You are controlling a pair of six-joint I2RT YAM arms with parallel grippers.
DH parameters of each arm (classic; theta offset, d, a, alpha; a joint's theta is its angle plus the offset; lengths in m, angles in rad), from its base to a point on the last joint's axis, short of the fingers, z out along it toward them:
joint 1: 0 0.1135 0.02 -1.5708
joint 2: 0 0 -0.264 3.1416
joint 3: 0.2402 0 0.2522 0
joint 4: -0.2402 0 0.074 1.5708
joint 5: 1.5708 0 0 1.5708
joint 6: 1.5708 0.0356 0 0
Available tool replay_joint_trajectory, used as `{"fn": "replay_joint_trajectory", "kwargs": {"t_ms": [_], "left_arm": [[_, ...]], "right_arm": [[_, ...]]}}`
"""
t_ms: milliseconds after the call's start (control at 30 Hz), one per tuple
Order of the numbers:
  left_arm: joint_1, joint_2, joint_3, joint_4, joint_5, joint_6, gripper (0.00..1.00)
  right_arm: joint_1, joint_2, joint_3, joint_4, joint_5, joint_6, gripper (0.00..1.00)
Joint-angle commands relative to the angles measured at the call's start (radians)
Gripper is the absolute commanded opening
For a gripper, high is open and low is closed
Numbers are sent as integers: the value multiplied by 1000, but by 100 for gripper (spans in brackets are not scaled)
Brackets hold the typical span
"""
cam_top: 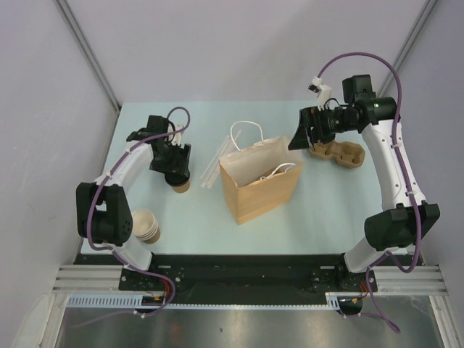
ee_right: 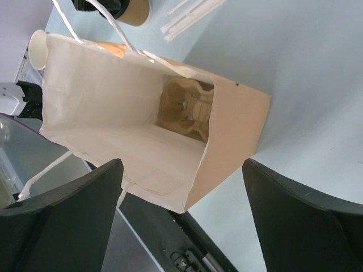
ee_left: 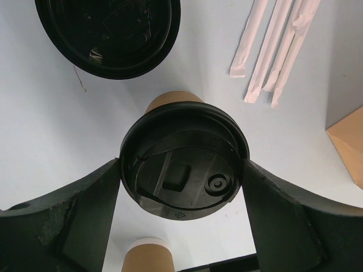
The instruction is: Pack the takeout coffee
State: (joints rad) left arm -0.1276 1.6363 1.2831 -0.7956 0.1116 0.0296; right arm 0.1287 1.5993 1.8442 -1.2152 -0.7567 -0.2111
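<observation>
The takeout coffee (cam_top: pixel 181 185), a tan paper cup with a black lid (ee_left: pixel 184 161), stands on the table left of the brown paper bag (cam_top: pixel 261 185). My left gripper (cam_top: pixel 174 168) reaches down over it, and its fingers (ee_left: pixel 85 209) are closing on both sides of the lid. My right gripper (cam_top: pixel 304 134) is open and empty, hovering by the bag's upper right corner. In the right wrist view the bag (ee_right: pixel 125 130) stands open, with a pulp carrier (ee_right: pixel 187 107) at its bottom.
A black bowl with a clear lid (ee_left: pixel 108 34) stands beyond the coffee. Wrapped straws (cam_top: pixel 212 165) lie between the cup and the bag. A stack of lidless cups (cam_top: pixel 146 225) stands at the near left. A pulp cup carrier (cam_top: pixel 339 154) sits on the table at the right.
</observation>
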Motion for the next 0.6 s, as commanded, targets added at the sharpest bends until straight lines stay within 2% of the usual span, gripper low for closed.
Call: {"fn": "replay_joint_trajectory", "kwargs": {"t_ms": [0, 133, 267, 333, 433, 567], "left_arm": [[11, -12, -7, 4, 20, -13, 82], [9, -41, -2, -1, 17, 15, 70], [9, -47, 21, -43, 13, 47, 51], [9, -52, 33, -62, 17, 75, 46], [6, -72, 39, -88, 46, 110, 45], [2, -58, 42, -111, 60, 168, 50]], "right_arm": [[-6, 16, 84, -1, 0, -40, 94], [2, 33, 127, -4, 3, -71, 96], [22, 45, 150, -3, 16, -93, 98], [29, 48, 158, -4, 20, -96, 98], [40, 53, 156, -6, 23, -97, 98], [49, 56, 150, -1, 17, -91, 99]]}}
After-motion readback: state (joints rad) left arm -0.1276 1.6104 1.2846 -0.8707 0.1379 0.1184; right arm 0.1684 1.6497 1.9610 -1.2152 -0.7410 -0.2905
